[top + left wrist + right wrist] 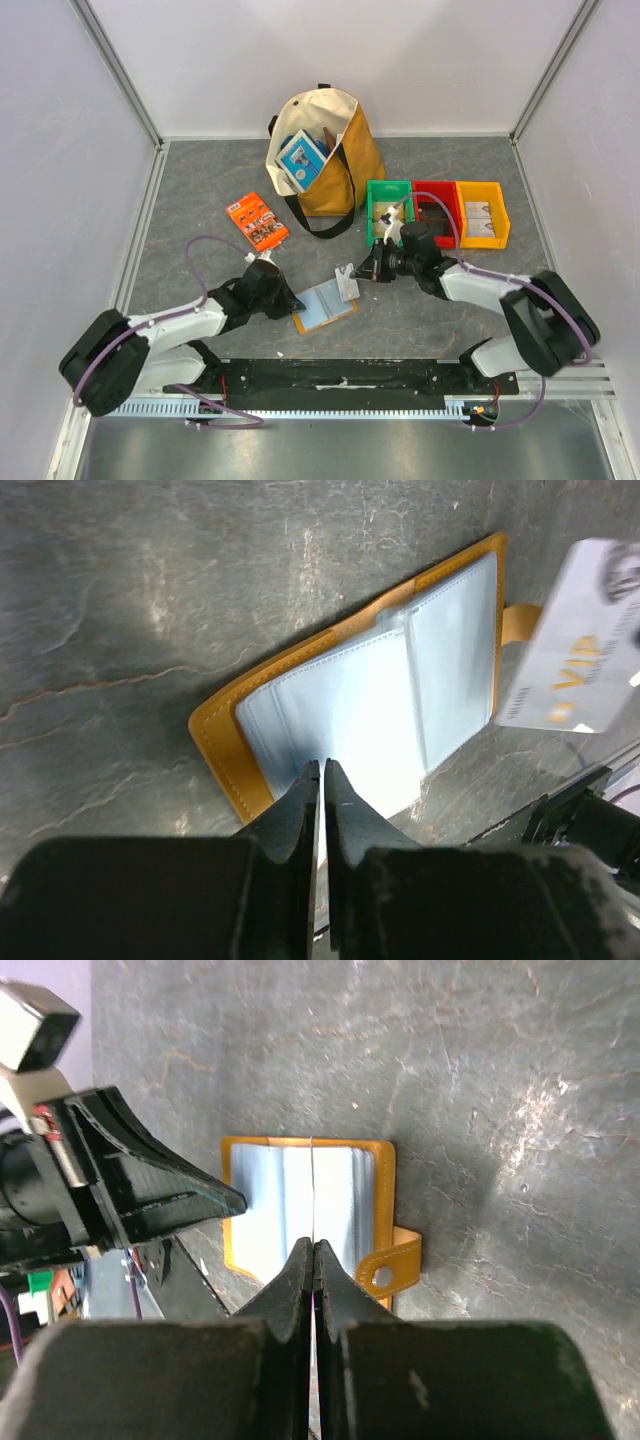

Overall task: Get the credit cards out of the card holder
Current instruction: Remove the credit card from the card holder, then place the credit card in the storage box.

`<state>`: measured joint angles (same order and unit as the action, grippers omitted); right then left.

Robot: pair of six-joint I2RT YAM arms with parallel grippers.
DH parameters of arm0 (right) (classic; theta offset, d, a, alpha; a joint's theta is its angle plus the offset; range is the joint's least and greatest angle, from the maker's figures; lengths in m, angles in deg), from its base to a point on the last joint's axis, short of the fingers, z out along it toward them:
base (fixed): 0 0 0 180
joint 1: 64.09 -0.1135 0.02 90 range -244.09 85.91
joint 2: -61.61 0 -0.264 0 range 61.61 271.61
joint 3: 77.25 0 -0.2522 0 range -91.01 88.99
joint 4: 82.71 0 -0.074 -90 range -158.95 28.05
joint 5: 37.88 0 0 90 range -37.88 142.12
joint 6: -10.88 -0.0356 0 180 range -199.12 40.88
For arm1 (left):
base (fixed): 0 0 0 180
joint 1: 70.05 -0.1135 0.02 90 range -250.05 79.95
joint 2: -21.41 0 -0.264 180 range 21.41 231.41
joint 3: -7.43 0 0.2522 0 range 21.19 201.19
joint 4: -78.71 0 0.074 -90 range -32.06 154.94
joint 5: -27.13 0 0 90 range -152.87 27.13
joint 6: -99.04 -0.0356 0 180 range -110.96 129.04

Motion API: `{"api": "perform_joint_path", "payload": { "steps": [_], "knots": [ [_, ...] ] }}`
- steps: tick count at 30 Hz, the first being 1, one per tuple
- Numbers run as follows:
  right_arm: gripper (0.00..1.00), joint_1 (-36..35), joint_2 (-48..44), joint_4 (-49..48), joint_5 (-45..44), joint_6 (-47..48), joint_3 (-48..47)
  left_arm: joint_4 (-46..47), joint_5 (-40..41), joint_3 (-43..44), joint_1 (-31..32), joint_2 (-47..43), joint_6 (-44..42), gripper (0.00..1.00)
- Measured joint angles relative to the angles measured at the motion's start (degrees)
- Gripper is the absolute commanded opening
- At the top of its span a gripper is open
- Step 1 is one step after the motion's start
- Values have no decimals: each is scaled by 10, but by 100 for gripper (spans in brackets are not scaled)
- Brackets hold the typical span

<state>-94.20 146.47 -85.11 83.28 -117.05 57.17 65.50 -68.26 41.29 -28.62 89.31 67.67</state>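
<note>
Both jaws sat narrow. My right gripper (314, 1252) pinched the white VIP card (575, 645) by one edge, lifted clear above the open card holder (340, 705), which lay flat on the grey table (200, 200) between the arms. My left gripper (322, 780) looked nipped shut on the holder's left pocket edge. I judged the thin hold risky: swung fast, the card could pivot or slip out. I could see no other card in the pockets. Bare table lay near and right of the holder; the green bin (390, 210) and tote bag (320, 150) crowded the far side.
</note>
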Motion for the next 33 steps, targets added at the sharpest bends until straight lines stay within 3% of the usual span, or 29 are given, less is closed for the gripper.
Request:
{"api": "perform_joint_path", "payload": {
  "steps": [4,6,9,14,19,25,33],
  "knots": [
    [0,1,-88,9,-37,-13,11,-40,23,-6,0,-62,-13,55],
    [0,1,-136,2,-57,-28,21,-51,37,-6,0,-108,-21,68],
    [0,1,-195,-23,-77,-61,42,-53,49,-2,-1,-176,-32,76],
    [0,1,-256,-101,-97,-137,96,-13,40,6,-1,-234,-41,78],
    [0,-3,-287,-185,-116,-212,145,76,1,6,-1,-233,-42,79],
    [0,-20,-296,-274,-136,-267,172,187,-43,25,9,-170,-41,78],
    [0,-34,-296,-344,-153,-290,184,282,-71,48,38,-100,-41,66]
  ]
}}
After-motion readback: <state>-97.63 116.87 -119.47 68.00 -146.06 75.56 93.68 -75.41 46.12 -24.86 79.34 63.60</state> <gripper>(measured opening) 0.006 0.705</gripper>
